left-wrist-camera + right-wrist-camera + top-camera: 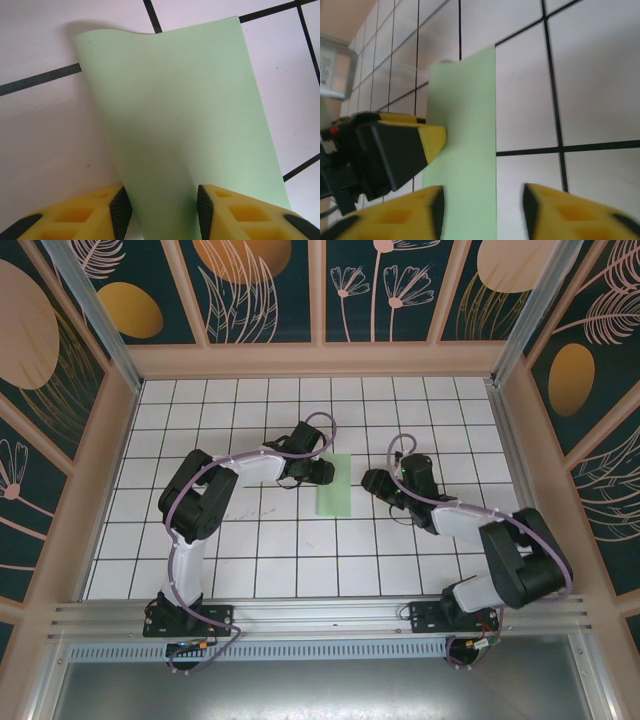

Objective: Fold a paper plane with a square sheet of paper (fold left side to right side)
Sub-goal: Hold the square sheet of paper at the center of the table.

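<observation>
Square sheet of paper (333, 486) lies mid-table (300, 550) as narrow upright strip, pale mint green, between my two arms. My left gripper (323, 472) sits at strip's left edge, jaws half apart, paper running up between the pads (121, 210), its far left corner curling off the tiles. My right gripper (372, 482) is just right of the strip, jaws apart and gripping nothing, the strip's right edge under the gap between them.
</observation>
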Controlling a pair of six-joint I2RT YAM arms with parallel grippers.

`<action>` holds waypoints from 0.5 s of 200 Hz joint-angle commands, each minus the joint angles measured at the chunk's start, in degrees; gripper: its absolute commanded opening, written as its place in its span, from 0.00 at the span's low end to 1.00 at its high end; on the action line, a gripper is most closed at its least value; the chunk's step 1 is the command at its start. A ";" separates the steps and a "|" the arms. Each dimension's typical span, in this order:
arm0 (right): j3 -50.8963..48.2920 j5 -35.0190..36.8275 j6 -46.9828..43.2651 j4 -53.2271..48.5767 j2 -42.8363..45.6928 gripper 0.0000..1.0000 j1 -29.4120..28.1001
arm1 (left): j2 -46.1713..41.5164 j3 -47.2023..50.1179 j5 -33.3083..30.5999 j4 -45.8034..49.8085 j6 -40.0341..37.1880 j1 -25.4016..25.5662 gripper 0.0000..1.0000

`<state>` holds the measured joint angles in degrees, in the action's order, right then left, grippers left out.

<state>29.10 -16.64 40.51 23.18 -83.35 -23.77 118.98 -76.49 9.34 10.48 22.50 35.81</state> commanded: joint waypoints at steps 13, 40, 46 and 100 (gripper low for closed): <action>3.68 -3.29 2.46 6.82 -7.05 0.23 -2.71 | 3.10 2.11 -3.28 1.04 -0.62 -0.20 0.45; 6.89 -3.88 1.89 6.24 -11.76 0.14 -4.03 | 3.19 1.96 -3.19 1.03 -0.62 -0.16 0.45; 7.51 -3.77 1.72 5.90 -12.55 0.13 -4.18 | 3.19 1.88 -3.19 1.06 -0.60 -0.22 0.45; 10.50 -3.84 0.86 2.57 -16.79 0.12 -4.71 | 3.50 1.70 -3.01 1.03 -0.62 -0.18 0.45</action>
<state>37.65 -19.64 42.33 26.76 -98.24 -27.92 118.98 -76.49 9.37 10.48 22.50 35.81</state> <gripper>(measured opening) 0.118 0.451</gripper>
